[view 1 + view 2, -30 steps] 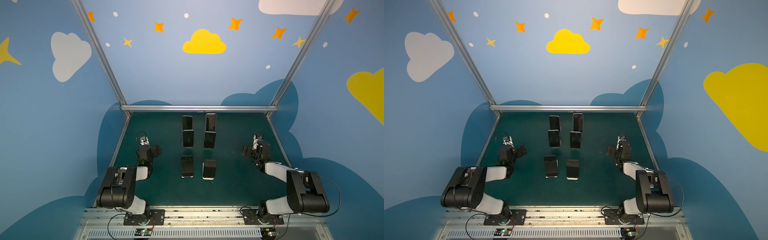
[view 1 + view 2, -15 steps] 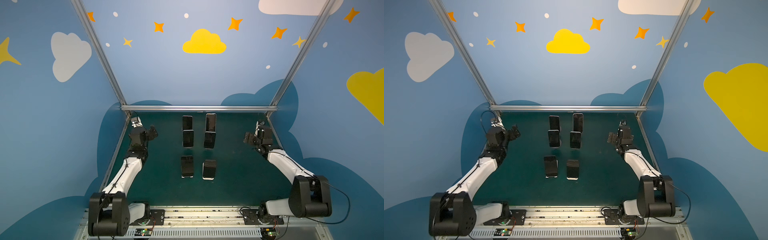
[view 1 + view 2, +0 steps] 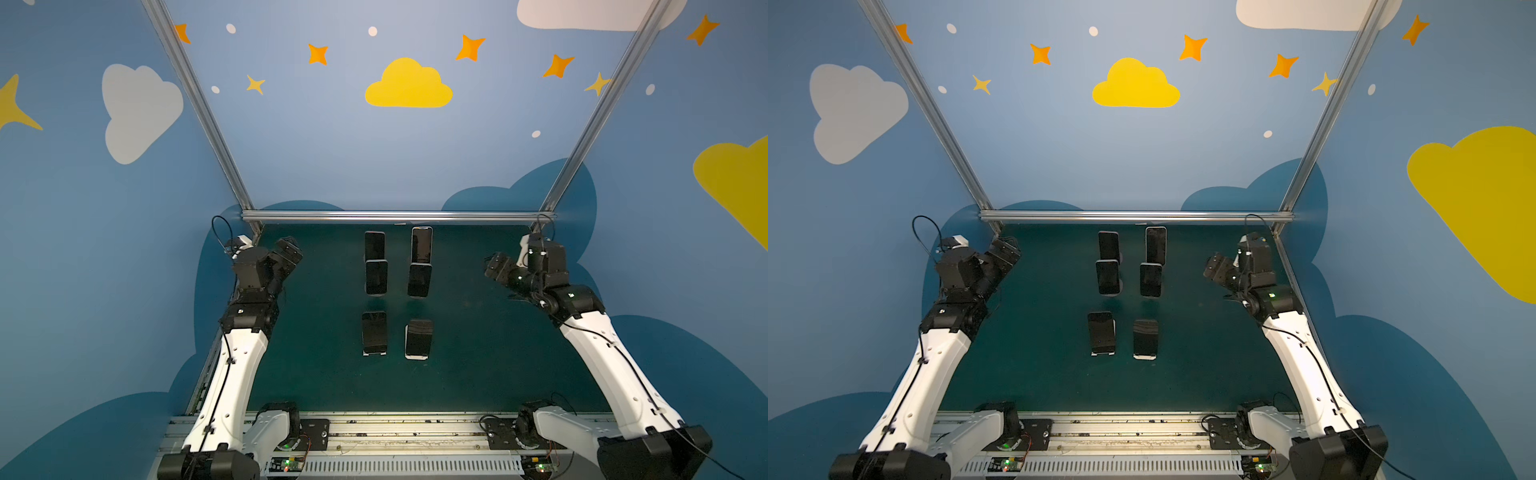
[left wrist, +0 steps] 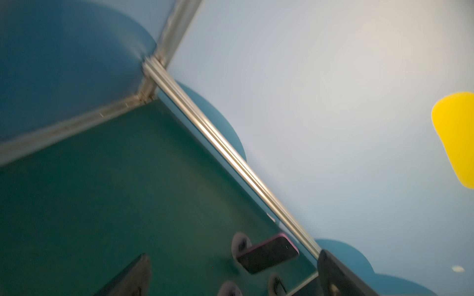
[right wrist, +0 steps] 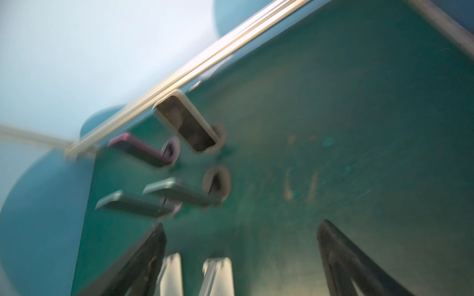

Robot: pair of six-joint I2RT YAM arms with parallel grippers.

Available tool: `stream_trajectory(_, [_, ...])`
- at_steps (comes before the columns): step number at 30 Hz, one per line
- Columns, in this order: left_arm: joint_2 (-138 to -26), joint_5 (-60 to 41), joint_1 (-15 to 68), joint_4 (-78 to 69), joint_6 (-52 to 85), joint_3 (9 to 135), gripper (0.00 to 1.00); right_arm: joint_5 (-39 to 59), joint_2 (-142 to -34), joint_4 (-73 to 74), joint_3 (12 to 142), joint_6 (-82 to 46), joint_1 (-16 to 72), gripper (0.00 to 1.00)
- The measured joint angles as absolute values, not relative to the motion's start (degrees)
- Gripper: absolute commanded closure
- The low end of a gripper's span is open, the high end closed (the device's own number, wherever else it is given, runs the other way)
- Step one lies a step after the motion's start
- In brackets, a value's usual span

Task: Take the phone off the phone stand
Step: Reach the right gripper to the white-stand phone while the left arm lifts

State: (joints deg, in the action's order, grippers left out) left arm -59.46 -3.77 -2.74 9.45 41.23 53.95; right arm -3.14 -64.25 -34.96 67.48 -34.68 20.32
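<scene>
wrist views: blurred | pink phone (image 4: 268, 253): smeared | white shapes (image 5: 170, 274): cropped, unidentifiable

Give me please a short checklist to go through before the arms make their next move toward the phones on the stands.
1. The left gripper is open and empty: ok.
2. The right gripper is open and empty: ok.
3. Both grippers are apart from every phone, at the sides of the table: ok.
4. All six phones sit upright on their stands: ok.
5. The wrist views are sharp enough for aiming: not ok, both are blurred.
6. It is clear which phone is to be taken: cannot tell.
</scene>
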Motion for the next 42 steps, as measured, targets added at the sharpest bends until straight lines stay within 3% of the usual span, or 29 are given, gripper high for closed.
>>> stream_trajectory(3, [-59.61, -9.96, -1.26, 10.33, 42.70, 52.66, 0.00, -9.76, -63.90, -38.37, 69.23, -35.77, 30.79, 0.07])
stream_trajectory(8, [-59.66, -12.05, 1.52, 12.84, 43.53, 53.87, 0.00, -26.30, -64.18, -43.66, 69.14, -40.69, 49.47, 0.02])
stream_trajectory(12, [-60.25, -14.35, 2.85, 13.37, 44.23, 53.89, 0.00, -32.45, -67.40, -44.12, 69.93, -42.94, 58.67, 0.01])
stream_trajectory(21, [-63.35, -19.55, 3.75, 14.11, 44.12, 55.59, 0.00, -40.07, -79.64, -45.58, 75.50, -49.67, 66.02, 0.01])
stream_trajectory(34, [-63.16, -21.45, 6.22, 14.11, 43.72, 55.59, 0.00, -39.13, -71.37, -26.48, 54.92, -47.90, 69.06, 0.01])
stream_trajectory(42, [-61.71, -22.52, 6.92, 13.78, 43.70, 55.59, 0.00, -37.41, -71.33, -19.42, 51.16, -45.87, 69.65, 0.01])
